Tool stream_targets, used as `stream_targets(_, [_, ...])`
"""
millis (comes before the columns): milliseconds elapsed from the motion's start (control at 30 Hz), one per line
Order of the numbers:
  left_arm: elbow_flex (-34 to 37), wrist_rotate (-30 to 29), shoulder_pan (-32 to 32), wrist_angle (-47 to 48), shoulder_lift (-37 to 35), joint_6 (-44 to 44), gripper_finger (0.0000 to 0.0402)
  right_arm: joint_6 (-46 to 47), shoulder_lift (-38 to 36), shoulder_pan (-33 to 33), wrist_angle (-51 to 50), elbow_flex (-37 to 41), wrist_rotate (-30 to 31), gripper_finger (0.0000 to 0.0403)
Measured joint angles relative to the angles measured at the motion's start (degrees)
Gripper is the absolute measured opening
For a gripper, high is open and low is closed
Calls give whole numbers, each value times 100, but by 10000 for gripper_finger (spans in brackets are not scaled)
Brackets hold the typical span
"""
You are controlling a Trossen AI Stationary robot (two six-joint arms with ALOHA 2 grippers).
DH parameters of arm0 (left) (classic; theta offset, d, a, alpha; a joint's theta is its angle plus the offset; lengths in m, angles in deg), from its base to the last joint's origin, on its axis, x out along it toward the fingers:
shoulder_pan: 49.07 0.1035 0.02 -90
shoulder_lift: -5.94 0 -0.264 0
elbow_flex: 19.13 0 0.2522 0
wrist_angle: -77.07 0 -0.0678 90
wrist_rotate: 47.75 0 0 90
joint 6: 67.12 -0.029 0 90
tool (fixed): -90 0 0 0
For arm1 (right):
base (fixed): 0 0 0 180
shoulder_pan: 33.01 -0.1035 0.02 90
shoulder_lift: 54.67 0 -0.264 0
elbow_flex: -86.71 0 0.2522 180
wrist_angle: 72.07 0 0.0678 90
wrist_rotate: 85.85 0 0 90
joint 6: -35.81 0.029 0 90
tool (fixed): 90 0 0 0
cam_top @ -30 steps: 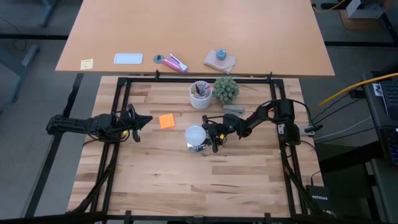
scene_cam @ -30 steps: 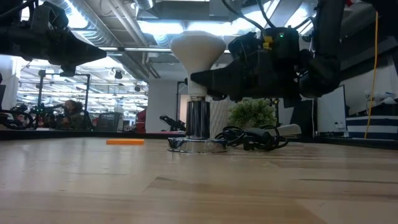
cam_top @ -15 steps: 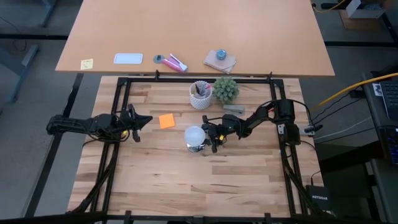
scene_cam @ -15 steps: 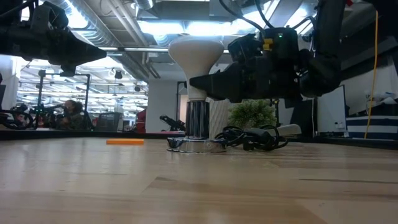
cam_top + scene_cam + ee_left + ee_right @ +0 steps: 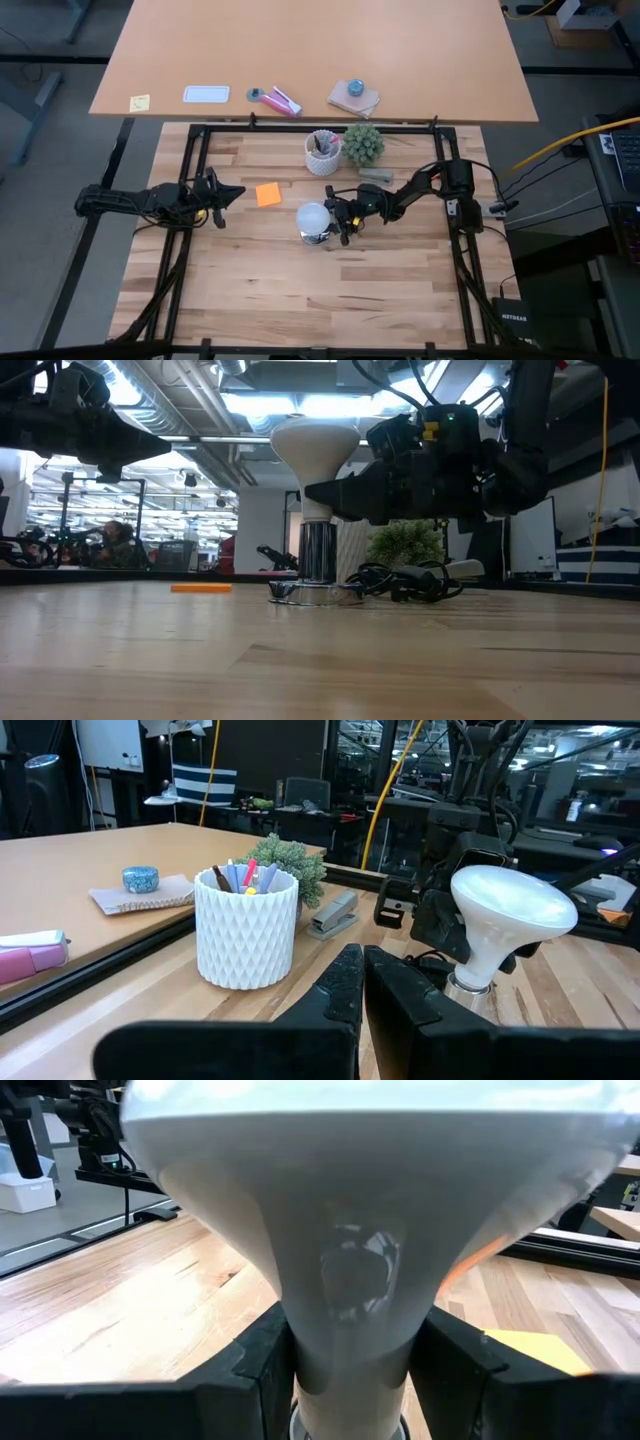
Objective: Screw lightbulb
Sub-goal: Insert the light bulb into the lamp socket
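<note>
The frosted white lightbulb (image 5: pixel 314 214) stands upright, its screw base in a shiny metal socket (image 5: pixel 318 555) on a round disc (image 5: pixel 315 593) at mid-table. It fills the right wrist view (image 5: pixel 350 1200) and shows in the left wrist view (image 5: pixel 505 915). My right gripper (image 5: pixel 338 220) reaches it from the table's right and is shut on its neck. My left gripper (image 5: pixel 236 193) is shut and empty, raised above the table, left of the bulb; its fingers show closed in the left wrist view (image 5: pixel 362 982). My right gripper pinches the narrow lower part of the bulb's cone (image 5: pixel 345 1350), just above the screw base, between its two fingers (image 5: pixel 262 1365). The fingers come in level from the table's right, one on each side. The bulb stands upright, its base in the socket.
A white cup of pens (image 5: pixel 322 152) and a small green plant (image 5: pixel 364 144) stand behind the bulb. A grey stapler (image 5: pixel 376 175) and a black cord (image 5: pixel 405 580) lie to its right, an orange note (image 5: pixel 268 194) to its left. The near half of the table is bare wood.
</note>
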Motion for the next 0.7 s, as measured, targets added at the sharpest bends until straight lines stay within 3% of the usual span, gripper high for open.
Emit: stream_targets(700, [0,0,1,-2,0,0,5,105,99,0,452,20,-100,160])
